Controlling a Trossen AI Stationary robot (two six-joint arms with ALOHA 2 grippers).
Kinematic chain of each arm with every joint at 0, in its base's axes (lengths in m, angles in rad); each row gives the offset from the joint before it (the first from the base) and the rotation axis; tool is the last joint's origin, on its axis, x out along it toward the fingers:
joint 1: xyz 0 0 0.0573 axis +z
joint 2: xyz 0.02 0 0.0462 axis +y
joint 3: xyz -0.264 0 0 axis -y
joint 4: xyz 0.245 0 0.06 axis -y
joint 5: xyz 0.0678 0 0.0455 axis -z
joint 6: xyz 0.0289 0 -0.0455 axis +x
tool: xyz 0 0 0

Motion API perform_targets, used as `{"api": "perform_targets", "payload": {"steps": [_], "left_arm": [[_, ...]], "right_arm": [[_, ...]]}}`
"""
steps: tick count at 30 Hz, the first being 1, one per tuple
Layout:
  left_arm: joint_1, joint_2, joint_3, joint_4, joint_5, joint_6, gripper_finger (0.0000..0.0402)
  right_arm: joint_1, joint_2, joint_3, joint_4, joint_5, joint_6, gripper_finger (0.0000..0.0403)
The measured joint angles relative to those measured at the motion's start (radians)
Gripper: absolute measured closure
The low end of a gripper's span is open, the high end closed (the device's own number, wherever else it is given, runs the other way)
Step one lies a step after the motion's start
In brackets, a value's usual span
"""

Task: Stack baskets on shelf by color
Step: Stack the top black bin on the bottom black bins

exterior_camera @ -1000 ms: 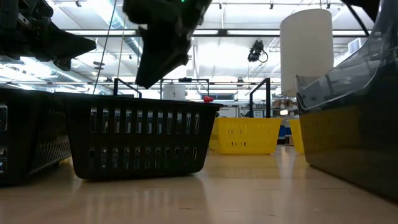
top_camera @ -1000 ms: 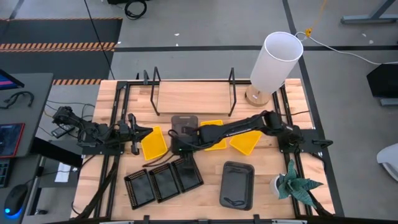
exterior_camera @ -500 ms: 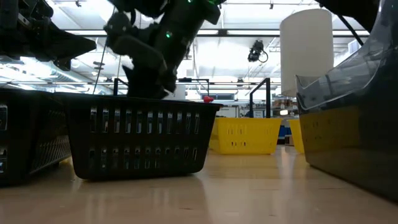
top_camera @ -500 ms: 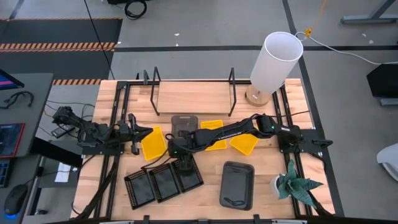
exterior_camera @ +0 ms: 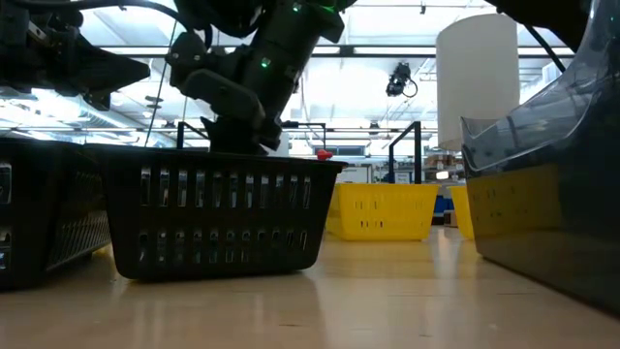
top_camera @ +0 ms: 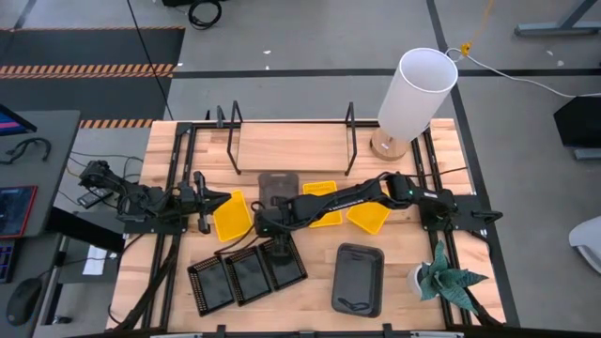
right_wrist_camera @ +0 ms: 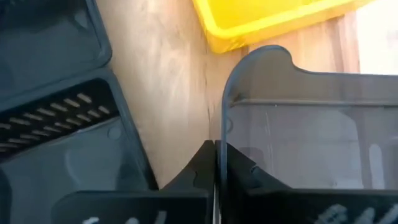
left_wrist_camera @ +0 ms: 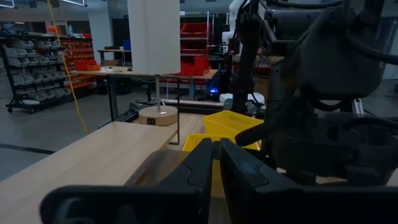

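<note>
Right end effector (top_camera: 273,242), fingers together, the rim of the grey basket by the shelf between them, sits low at frame centre just beyond the rightmost black basket (top_camera: 283,262) of three. Left end effector (top_camera: 203,202), fingers together, empty, waits left of centre beside a yellow basket (top_camera: 232,216). Two more yellow baskets lie centre-right. Grey basket (top_camera: 358,279) at lower right. Shelf (top_camera: 291,148) at upper centre of tabletop (top_camera: 310,291), white lamp (top_camera: 414,94) beside it.

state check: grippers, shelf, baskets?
right gripper: shut, low at the grey basket by the shelf; its rim between the fingers
left gripper: shut, empty, beside a yellow basket
shelf: no baskets on it
black baskets: side by side, unstacked
grey basket by the shelf: upright, on the table
grey basket near the front: upright, on the table
</note>
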Motion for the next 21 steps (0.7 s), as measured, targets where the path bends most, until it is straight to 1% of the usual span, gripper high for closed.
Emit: {"api": "perform_targets", "payload": {"steps": [3,5,11,15,18,21], "left_arm": [[0.0,0.0,0.0,0.0,0.0,0.0,0.0366],[0.0,0.0,0.0,0.0,0.0,0.0,0.037],[0.0,0.0,0.0,0.0,0.0,0.0,0.0371],[0.0,0.0,0.0,0.0,0.0,0.0,0.0365],[0.0,0.0,0.0,-0.001,0.0,0.0,0.0362],[0.0,0.0,0.0,0.0,0.0,0.0,0.0364]], "right_arm": [[0.01,-0.006,0.012,-0.048,0.017,-0.003,0.0396],[0.019,-0.007,0.038,-0.076,0.053,-0.002,0.0396],[0.056,-0.013,0.189,-0.239,0.161,0.001,0.0398],[0.1,-0.015,0.309,-0.332,0.173,0.073,0.0398],[0.148,-0.063,0.285,-0.316,0.172,0.152,0.0398],[0.203,-0.101,0.288,-0.334,0.182,0.257,0.0398]]}}
